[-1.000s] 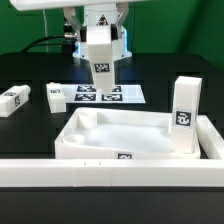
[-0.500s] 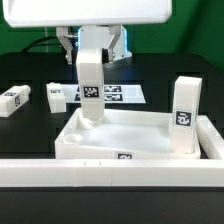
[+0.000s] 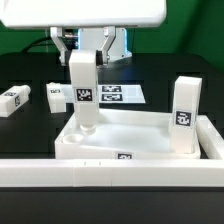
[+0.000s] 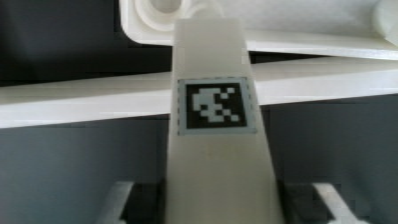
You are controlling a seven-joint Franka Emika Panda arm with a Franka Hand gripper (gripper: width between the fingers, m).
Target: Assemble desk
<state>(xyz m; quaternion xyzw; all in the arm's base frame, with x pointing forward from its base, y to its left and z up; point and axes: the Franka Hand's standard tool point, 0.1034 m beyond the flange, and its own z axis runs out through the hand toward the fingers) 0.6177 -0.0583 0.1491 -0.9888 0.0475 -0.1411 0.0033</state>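
My gripper (image 3: 84, 52) is shut on a white square leg (image 3: 83, 92) and holds it upright by its top. The leg's lower end is just beside the near corner socket of the white rimmed tabletop (image 3: 140, 150), on the exterior view's left. I cannot tell whether it touches the socket. In the wrist view the tagged leg (image 4: 217, 115) runs from my gripper (image 4: 222, 208) towards the socket (image 4: 164, 8). A second leg (image 3: 183, 115) stands upright at the tabletop's corner on the exterior view's right. Two more legs (image 3: 14, 100) (image 3: 57, 95) lie on the table on the exterior view's left.
The marker board (image 3: 118, 93) lies flat behind the tabletop. A long white bar (image 3: 110, 172) spans the foreground in front of the tabletop. The table surface is black.
My gripper has carried the leg towards the exterior view's left and lower, from over the marker board to the tabletop's near corner on that side.
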